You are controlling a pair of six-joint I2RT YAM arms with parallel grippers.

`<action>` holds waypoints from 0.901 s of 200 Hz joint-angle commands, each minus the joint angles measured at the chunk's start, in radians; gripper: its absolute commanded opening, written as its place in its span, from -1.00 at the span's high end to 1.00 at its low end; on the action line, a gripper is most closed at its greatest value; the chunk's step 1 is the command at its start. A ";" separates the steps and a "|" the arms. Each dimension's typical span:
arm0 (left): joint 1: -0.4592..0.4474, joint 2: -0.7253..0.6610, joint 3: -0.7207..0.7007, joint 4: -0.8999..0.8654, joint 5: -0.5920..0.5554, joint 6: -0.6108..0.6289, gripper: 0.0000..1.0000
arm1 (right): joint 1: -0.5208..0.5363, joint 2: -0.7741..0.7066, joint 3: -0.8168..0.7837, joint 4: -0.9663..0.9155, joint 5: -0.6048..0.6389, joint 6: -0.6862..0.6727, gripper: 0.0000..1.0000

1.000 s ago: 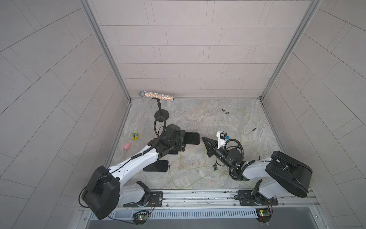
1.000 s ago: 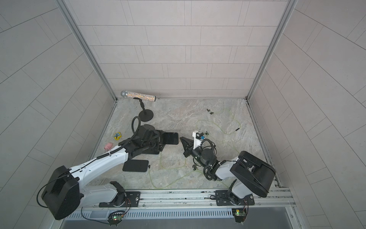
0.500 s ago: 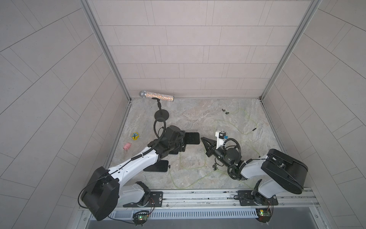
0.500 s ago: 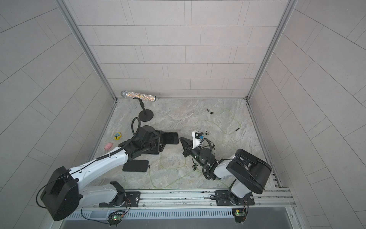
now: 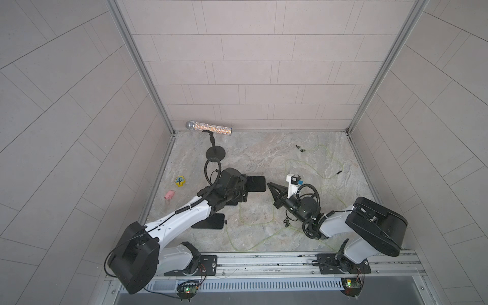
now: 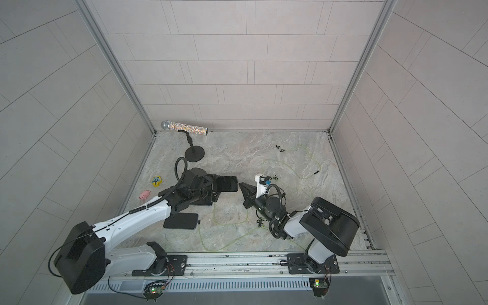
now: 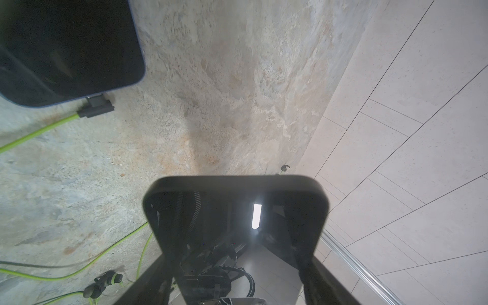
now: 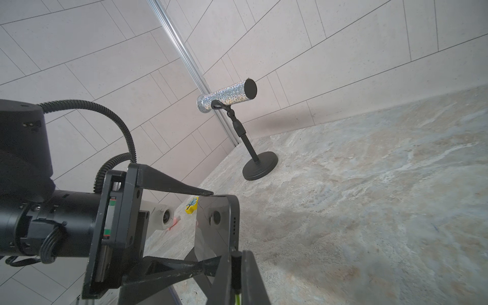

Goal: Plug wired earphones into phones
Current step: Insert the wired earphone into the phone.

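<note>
Nearest the front rail [image 5: 264,257], a flat phone [image 5: 210,221] lies on the table with a black plug [image 7: 96,107] in its end, its pale green cable [image 7: 39,133] trailing away. Farther in, the left gripper [image 8: 215,227] clamps a second phone [image 5: 254,183] across its long edges. The right gripper [image 5: 272,188], fingers closed, pinches a second plug [image 8: 235,264] just beside that phone's end; whether they touch is hard to say. Beyond lie loose earbuds [image 5: 301,149], then a glittery microphone [image 5: 208,128] by the back wall.
</note>
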 commanded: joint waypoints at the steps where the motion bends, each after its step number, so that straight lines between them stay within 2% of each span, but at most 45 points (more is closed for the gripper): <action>1: -0.021 -0.010 0.007 0.093 0.032 -0.007 -0.35 | 0.018 0.014 0.030 0.017 -0.060 0.007 1.00; 46: -0.024 0.011 0.012 0.104 0.041 -0.002 -0.34 | 0.021 -0.004 0.052 -0.055 -0.092 0.006 1.00; 98: -0.024 0.012 0.023 0.095 0.033 0.013 -0.32 | 0.021 -0.070 0.105 -0.297 -0.074 -0.027 1.00; 180: -0.045 0.052 0.044 0.147 0.060 0.011 -0.28 | 0.021 -0.008 0.099 -0.143 -0.174 0.044 1.00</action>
